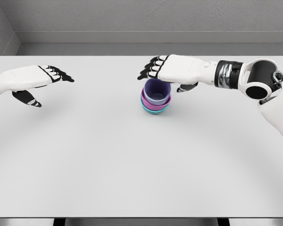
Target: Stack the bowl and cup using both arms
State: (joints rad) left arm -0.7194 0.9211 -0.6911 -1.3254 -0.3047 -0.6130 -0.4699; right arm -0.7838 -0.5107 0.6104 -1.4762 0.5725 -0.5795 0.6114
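Observation:
A purple cup [156,91] stands inside a pink bowl [155,103], which sits in a teal bowl [154,110], all stacked near the middle of the white table [132,165]. My right hand [167,70] hovers just above and behind the stack, fingers spread and pointing left, holding nothing. My left hand [40,80] floats over the table's left side, far from the stack, with its fingers stretched out and its thumb hanging below.
Beyond the table's far edge is a grey wall [141,19]. The front edge runs along the bottom of the view. My right forearm [236,75] reaches in from the right.

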